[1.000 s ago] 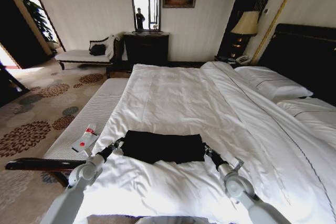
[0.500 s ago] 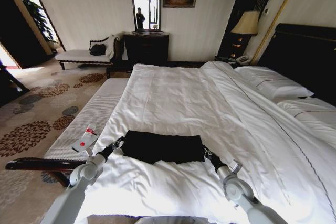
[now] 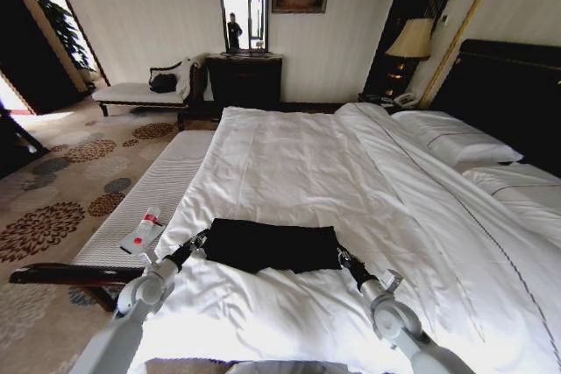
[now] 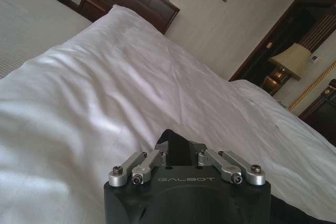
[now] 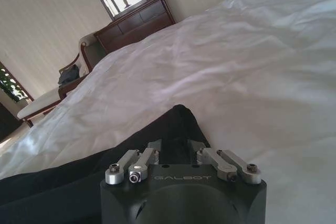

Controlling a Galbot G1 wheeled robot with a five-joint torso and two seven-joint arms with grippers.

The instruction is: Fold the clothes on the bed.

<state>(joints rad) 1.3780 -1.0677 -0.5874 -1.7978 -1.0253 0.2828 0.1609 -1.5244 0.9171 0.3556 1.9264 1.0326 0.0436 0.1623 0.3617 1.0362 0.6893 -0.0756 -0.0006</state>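
We see daylight entering from the left doorway, whitening the bed (image 3: 351,172) until duvet folds wash out. A lamp (image 3: 409,38) stands unlit. Straight walls bow at our head view's edges; wrist views blur nearby housings.

Black T-shirt (image 3: 272,245) on white bed (image 3: 298,155); floral brown carpet (image 3: 53,208).
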